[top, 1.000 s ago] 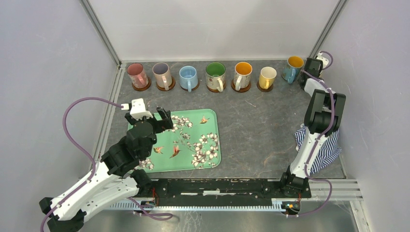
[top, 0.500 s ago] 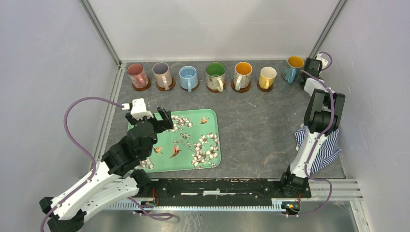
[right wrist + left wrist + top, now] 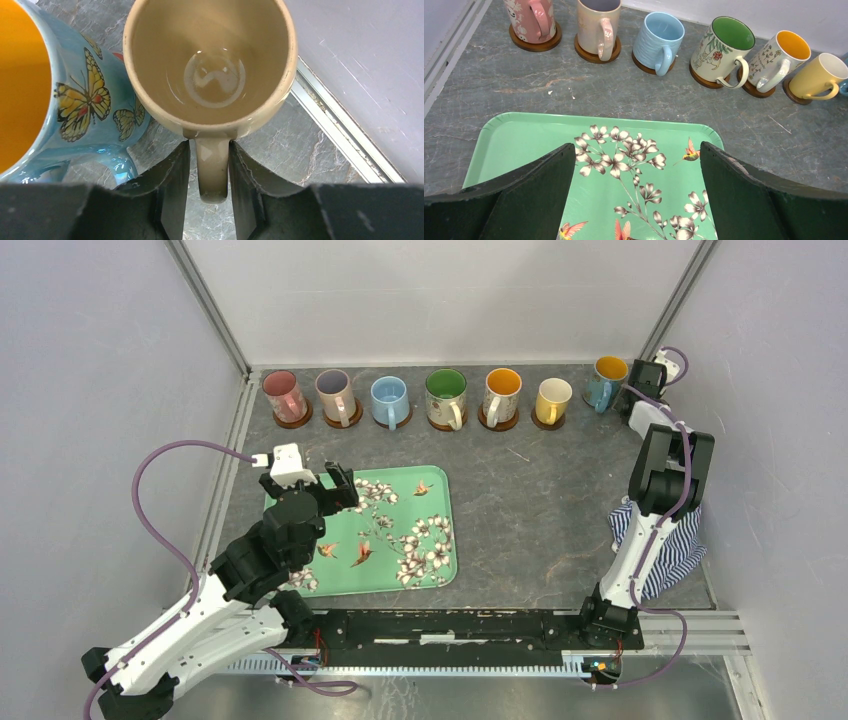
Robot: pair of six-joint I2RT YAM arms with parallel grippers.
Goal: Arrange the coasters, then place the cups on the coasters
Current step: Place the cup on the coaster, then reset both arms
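R fingers [image 3: 170,195] straddle tan mug [image 3: 210,65] handle [image 3: 212,170], which points straight back at wrist; can't tell if I'm pinching or loose. L fingers [image 3: 524,195] spread wide.

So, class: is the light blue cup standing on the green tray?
No, the light blue cup stands on a brown coaster beyond the green tray.

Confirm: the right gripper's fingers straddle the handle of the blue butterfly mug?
No. The right gripper straddles the handle of the tan mug; the blue butterfly mug stands just beside it, as the right wrist view shows.
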